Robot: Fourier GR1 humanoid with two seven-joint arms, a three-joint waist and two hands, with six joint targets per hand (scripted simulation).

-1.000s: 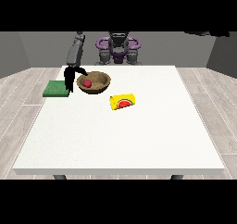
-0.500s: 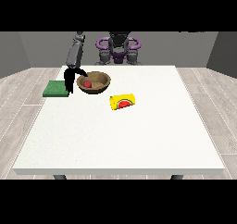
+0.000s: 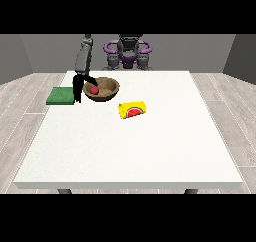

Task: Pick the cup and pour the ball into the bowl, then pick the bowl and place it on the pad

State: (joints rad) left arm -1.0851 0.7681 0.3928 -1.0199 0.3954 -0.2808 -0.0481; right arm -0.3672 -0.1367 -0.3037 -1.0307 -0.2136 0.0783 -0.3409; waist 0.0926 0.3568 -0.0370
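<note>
the brown bowl (image 3: pixel 102 89) sits on the white counter (image 3: pixel 130 146) with 1 red ball (image 3: pixel 93 89) inside it. the yellow cup (image 3: pixel 132 109) lies on its side, empty, near the bowl on the camera side. the green pad (image 3: pixel 61 95) lies beside the bowl toward the view's left. the hand at the view's left has shifted slightly since 1 second ago. it is open at the bowl's rim, 1 finger over the edge.

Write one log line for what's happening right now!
ball: in bowl | cup: on its side on table | robot hand at view's left: at bowl's rim | bowl: beside pad, not on it
</note>
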